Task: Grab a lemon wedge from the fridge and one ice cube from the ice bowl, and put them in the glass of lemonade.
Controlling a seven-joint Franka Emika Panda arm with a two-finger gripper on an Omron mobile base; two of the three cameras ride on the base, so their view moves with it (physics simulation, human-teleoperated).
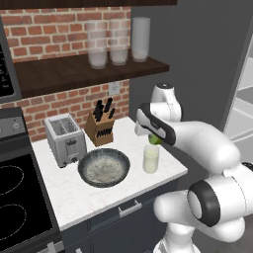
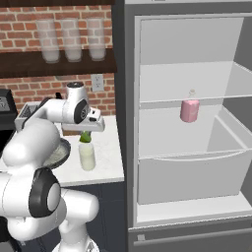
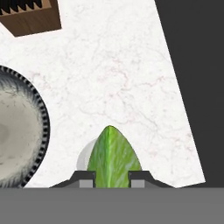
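My gripper is shut on the green lemon wedge and hangs just above the glass of lemonade. In the hand view the wedge covers most of the glass, whose rim peeks out on its left. The ice bowl sits on the white counter to the glass's left, holding whitish ice. The fridge stands open to the right of the counter, its white shelves showing.
A silver toaster and a wooden knife block stand behind the bowl. Three tall frosted glasses line the shelf above. A pink bottle stands on a fridge shelf. A stove lies left of the counter.
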